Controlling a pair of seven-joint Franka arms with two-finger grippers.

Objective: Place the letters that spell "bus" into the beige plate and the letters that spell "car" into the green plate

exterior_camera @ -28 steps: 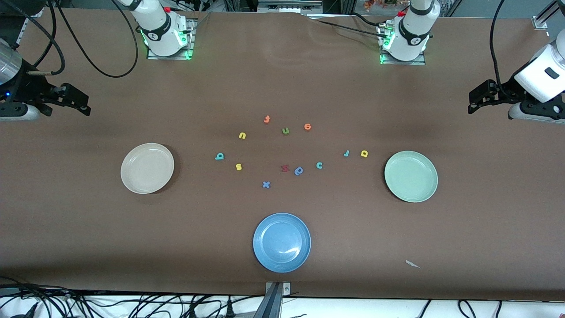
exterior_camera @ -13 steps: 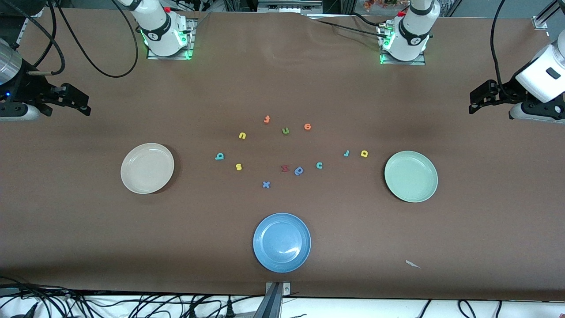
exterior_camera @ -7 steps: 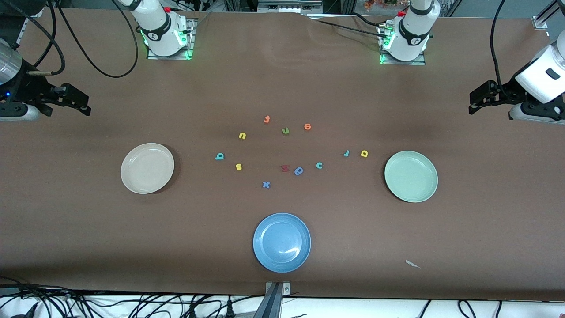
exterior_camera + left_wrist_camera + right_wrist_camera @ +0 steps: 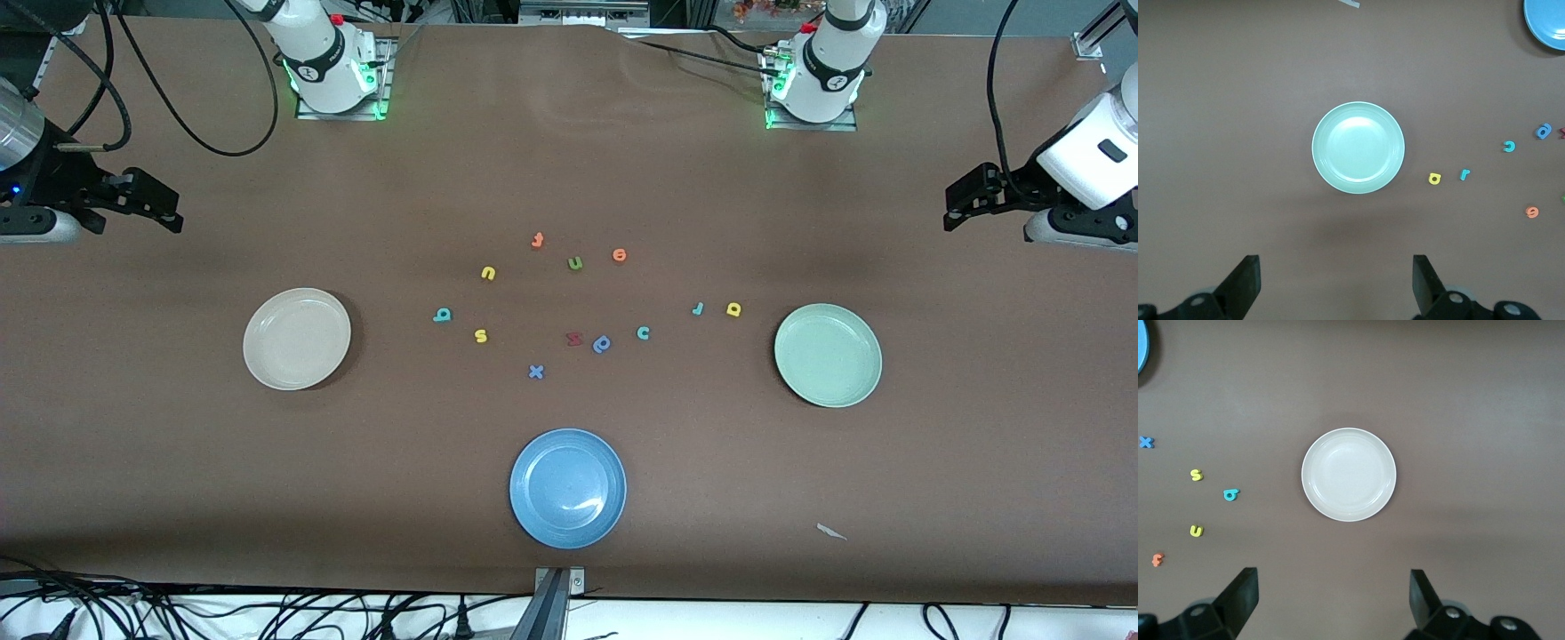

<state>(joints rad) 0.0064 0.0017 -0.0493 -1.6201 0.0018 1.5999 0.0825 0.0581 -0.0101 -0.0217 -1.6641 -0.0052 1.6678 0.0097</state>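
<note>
A dozen small foam letters are lying loose on the brown table (image 4: 569, 160) between two plates, among them the teal b (image 4: 442, 315), yellow u (image 4: 488, 273) and yellow s (image 4: 481, 336) toward the beige plate (image 4: 297, 339), and the teal c (image 4: 644, 333), teal r (image 4: 698, 308) and yellow a (image 4: 733, 309) toward the green plate (image 4: 828, 356). The right gripper (image 4: 156, 206) is hovering over the right arm's end of the table, fingers spread wide and holding nothing. The left gripper (image 4: 965, 200) is hovering over the left arm's end, likewise wide open with nothing between its fingers.

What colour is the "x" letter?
Blue; the "x" shows best in the right wrist view.
</note>
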